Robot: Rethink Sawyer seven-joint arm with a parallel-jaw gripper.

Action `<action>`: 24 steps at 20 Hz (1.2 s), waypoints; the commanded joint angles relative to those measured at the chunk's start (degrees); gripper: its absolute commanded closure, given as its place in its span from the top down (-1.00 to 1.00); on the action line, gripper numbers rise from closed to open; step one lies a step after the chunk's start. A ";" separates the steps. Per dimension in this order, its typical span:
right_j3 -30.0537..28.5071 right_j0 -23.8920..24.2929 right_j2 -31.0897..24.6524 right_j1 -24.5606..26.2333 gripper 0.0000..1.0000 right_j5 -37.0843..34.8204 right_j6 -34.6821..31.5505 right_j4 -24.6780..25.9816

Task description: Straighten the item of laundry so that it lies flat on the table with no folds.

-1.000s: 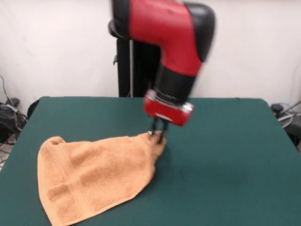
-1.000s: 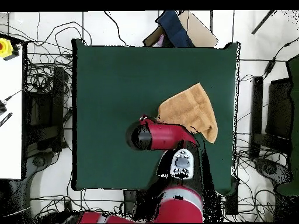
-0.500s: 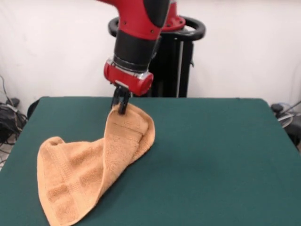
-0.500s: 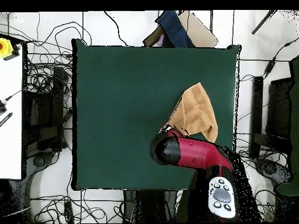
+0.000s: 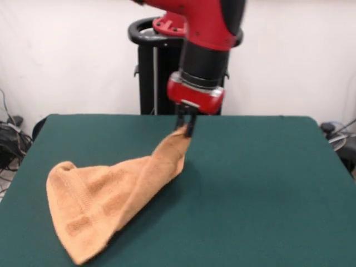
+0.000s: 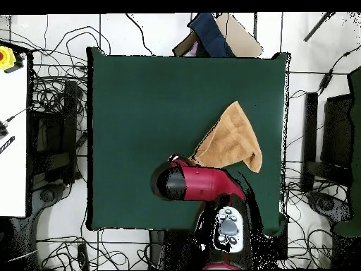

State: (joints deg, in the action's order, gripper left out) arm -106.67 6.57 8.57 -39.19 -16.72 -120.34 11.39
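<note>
Towel (image 5: 105, 194) lifted by one corner, still folded.
Pinched in closed hand (image 5: 185, 127) above desk (image 5: 267, 183); rest draped on the felt.

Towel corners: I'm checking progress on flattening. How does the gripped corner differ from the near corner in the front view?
The gripped corner hangs lifted off the table, pinched in the gripper and drawn to a narrow point. The near corner rests on the table, broader, with woven bands showing. Both belong to the same orange-tan towel, which is folded.
</note>
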 commanded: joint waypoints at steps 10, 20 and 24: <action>-9.90 -5.73 -1.30 -14.00 -1.00 -17.65 -4.61 -6.76; -10.26 -2.77 -2.05 -24.37 -1.00 -29.24 0.54 -7.40; -8.90 1.64 -0.76 -30.78 -1.00 -37.95 8.20 -5.54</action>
State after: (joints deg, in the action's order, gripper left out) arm -113.11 4.17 8.52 -62.05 -44.42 -120.25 7.32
